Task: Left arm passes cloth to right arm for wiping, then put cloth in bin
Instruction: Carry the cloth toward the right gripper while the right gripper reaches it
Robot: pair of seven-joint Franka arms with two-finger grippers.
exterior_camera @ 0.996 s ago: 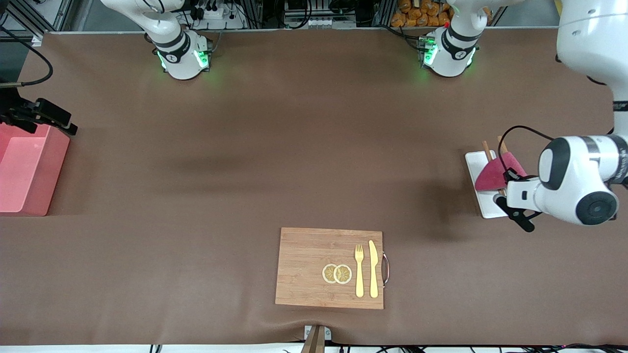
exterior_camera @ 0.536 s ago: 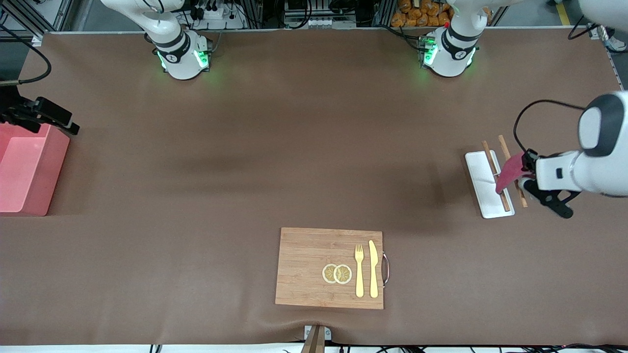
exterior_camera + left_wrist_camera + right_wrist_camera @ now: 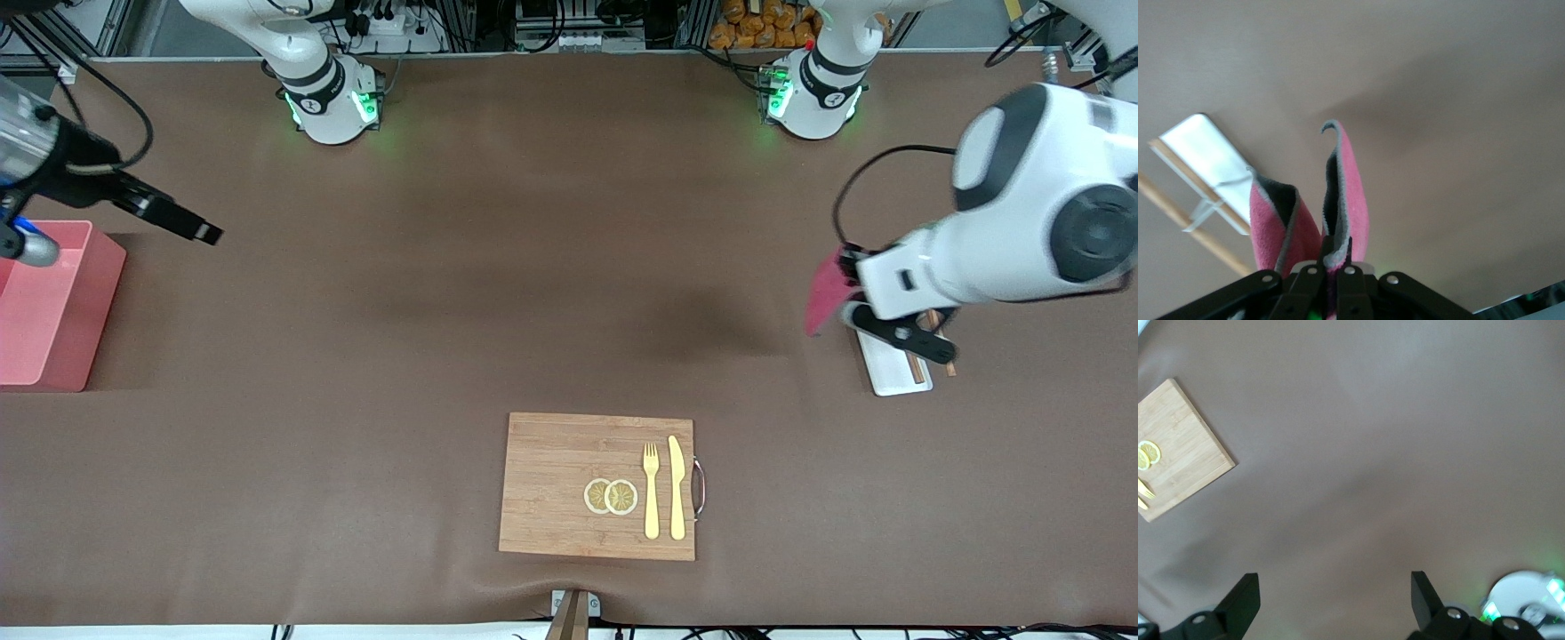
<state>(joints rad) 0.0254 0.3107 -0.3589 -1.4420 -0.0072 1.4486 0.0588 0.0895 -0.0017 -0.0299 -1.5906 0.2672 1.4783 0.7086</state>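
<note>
Crimson cloth [image 3: 827,292] hung pinched in the left gripper [image 3: 852,293] at right of frame, above the tray [image 3: 889,378], while the right gripper [image 3: 191,227] (upper left, beside the bin [image 3: 44,307]) gaped empty; so thin a pinch could slip mid-handover.

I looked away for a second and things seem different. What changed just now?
The left gripper, fingers shut on the cloth, lifted it off the white tray and carried it toward the table's middle. The right gripper, open, swung out from over the bin over bare table. The tray, chopsticks, bin and cutting board stayed put.
</note>
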